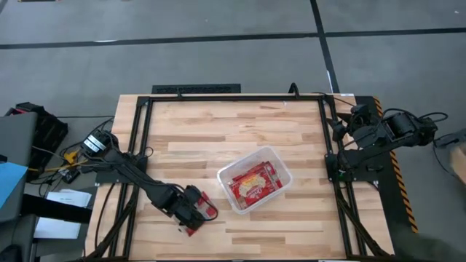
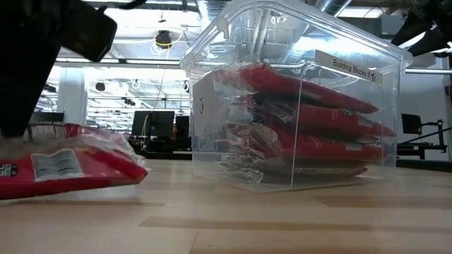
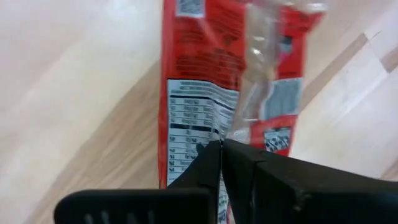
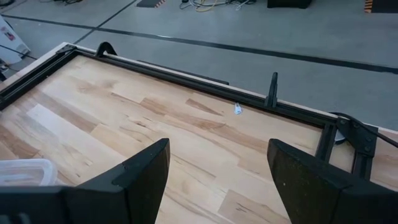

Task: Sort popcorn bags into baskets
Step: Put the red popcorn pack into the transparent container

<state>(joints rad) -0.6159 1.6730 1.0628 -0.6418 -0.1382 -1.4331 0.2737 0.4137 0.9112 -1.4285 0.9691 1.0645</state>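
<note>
Left pincer (image 1: 195, 215) clamps the last loose popcorn bag (image 1: 203, 216) near the table (image 1: 218, 131) front edge, left of the clear basket (image 1: 227, 175) already stacked with packets. Right pincer (image 4: 217, 180) waits splayed, parked at the right side. Bag looks light, soft, crinkly and slippery; gripping its flat end seam seems safest.

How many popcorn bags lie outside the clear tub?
1: a popcorn bag on the table near the front edge, pinched in the left pincer. The rest are stacked inside the tub.
</note>
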